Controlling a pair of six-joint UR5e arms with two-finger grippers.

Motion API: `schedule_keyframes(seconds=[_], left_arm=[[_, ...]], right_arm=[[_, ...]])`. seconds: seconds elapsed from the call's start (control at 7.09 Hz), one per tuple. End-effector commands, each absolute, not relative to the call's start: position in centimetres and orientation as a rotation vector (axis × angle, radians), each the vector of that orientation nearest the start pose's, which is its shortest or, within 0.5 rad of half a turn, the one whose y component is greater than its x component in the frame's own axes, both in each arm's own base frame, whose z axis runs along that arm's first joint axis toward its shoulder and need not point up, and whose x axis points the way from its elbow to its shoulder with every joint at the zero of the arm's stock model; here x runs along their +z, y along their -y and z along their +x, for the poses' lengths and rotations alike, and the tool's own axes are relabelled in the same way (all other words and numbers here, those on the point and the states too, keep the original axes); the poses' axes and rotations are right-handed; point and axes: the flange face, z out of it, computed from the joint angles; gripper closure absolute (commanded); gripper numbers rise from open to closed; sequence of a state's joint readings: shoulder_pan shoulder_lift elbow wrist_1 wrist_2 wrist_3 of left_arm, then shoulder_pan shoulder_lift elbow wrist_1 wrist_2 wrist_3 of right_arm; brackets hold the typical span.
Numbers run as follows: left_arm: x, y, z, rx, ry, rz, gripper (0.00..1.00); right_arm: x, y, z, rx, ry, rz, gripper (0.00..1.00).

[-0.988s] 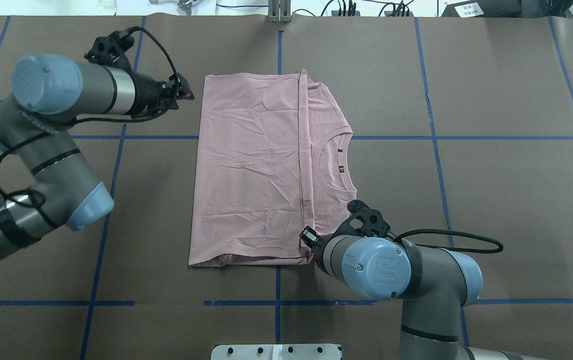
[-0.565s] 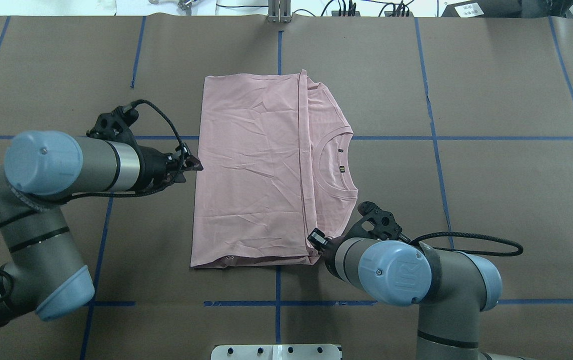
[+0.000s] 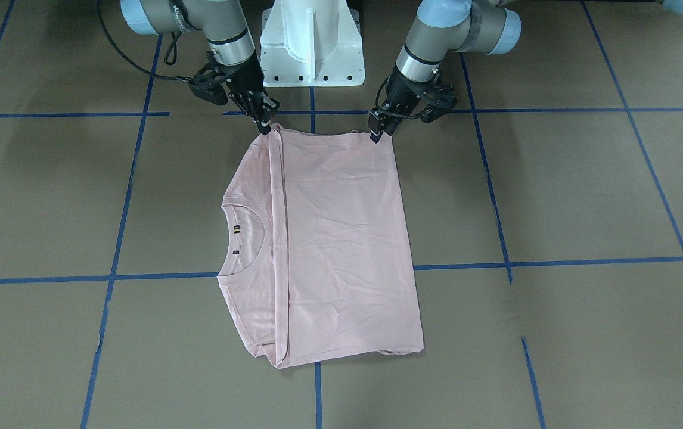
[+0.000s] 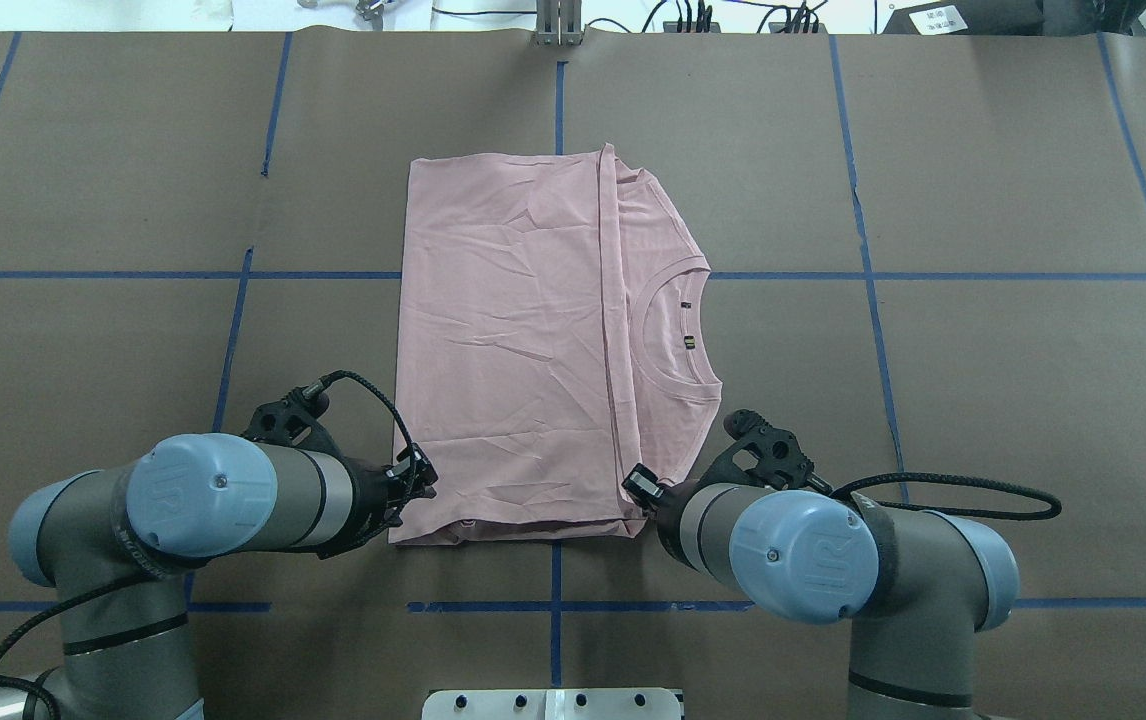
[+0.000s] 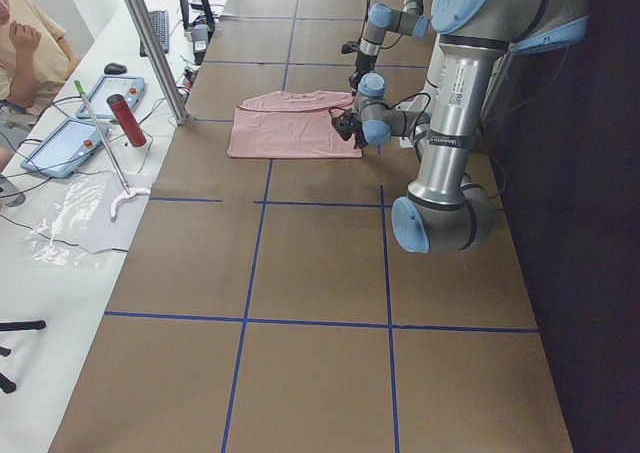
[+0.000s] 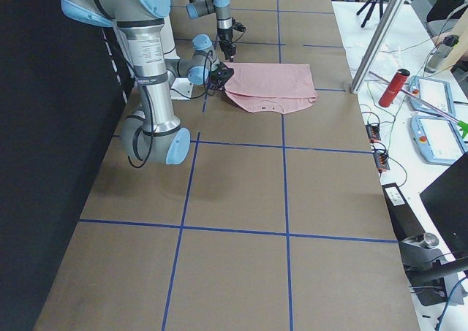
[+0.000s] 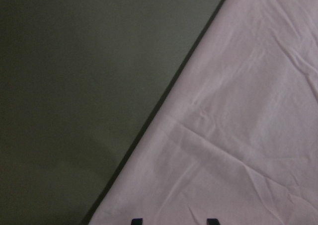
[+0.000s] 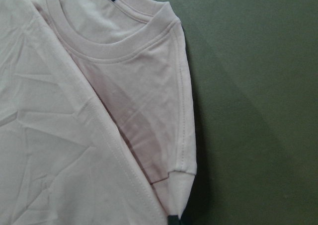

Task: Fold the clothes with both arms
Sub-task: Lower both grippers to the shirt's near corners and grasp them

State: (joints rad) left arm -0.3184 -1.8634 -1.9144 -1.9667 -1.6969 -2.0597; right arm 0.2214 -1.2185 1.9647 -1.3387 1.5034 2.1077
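**T-SHIRT ORIENTATION AND GRIPPER STATE**

The pale pink T-shirt (image 4: 503,340) is laid flat near the middle of the brown table (image 4: 983,400), folded into a rough rectangle. Its long axis is aligned front to back, running away from the robot's base. The ribbed collar (image 4: 647,325) is exposed on the robot's right side, and its opening is turned toward that side. The left part is covered by a plain folded panel, whose straight edge runs along the long axis.

The left gripper (image 4: 420,478) is positioned at the near left corner of the garment. In the left wrist view its fingertips (image 7: 136,221) are seen spread apart over the cloth. The right gripper (image 4: 639,482) is positioned at the near right corner, where its tips are drawn together on the sleeve cuff (image 8: 181,185).
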Motion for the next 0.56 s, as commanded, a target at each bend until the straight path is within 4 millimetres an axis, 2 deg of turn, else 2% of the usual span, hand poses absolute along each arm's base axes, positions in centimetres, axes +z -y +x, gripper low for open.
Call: schedule_keyframes(seconds=[0.0,0.14,0.42], left_arm=[[31.56,28.69,51.62,-0.672,-1.005,-0.207,0.47],[32.39,28.59,51.61,-0.673,-0.989,-0.207,0.47],[32.49,28.59,51.59,-0.674,-0.987,-0.206,0.45]], right_arm=[[26.82,26.21,-52.79,0.728,1.0,-0.095,1.0],[26.74,26.19,-52.81,0.727,1.001,-0.097,1.0],[26.67,26.17,-52.77,0.726,1.003,-0.098,1.0]])
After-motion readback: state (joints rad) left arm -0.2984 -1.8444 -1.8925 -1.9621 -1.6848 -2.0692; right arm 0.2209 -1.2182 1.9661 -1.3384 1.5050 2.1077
